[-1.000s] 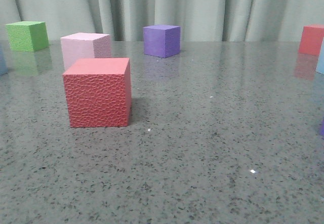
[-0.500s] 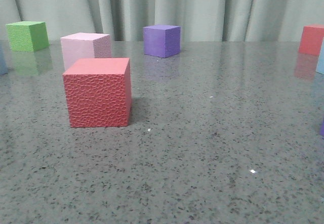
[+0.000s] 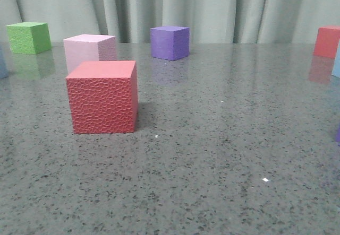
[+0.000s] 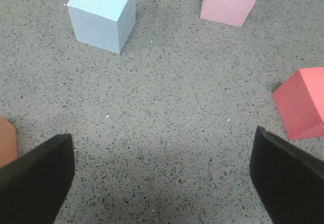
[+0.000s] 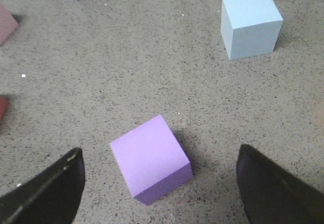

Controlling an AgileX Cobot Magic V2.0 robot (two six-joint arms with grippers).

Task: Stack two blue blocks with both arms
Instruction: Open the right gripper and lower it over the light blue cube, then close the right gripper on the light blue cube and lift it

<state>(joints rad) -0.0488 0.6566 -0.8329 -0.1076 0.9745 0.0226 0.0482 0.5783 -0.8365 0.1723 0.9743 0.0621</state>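
While no container shows in any view, the grey speckled bench (image 3: 212,155) carries only loose foam cubes, and a pale pleated curtain (image 3: 212,7) closes the room behind it.

In the front view a red cube (image 3: 102,97) stands at left of centre, with a pale pink cube (image 3: 89,51) just behind it, a green cube (image 3: 28,37) at the upper left and a dark purple cube (image 3: 169,42) at upper centre. Another red cube (image 3: 325,41) sits at the upper right edge. Neither arm appears in this view, and the blue blocks are only slivers at the left and right edges.

The left wrist view shows what the front view barely does: one blue block (image 4: 102,15) at its upper left, resting flat on the bench, well apart from the left tool (image 4: 162,173). That tool's two dark fingers (image 4: 35,178) are spread wide with bare bench between them. The pink cube (image 4: 229,1) lies at the upper right and the red cube (image 4: 302,102) at the right edge.

In the right wrist view the second blue block (image 5: 251,24) sits at the upper right. The right tool (image 5: 159,193) is also spread wide, gripping nothing; a light purple cube (image 5: 150,159) lies between its fingers (image 5: 45,191), touching neither.
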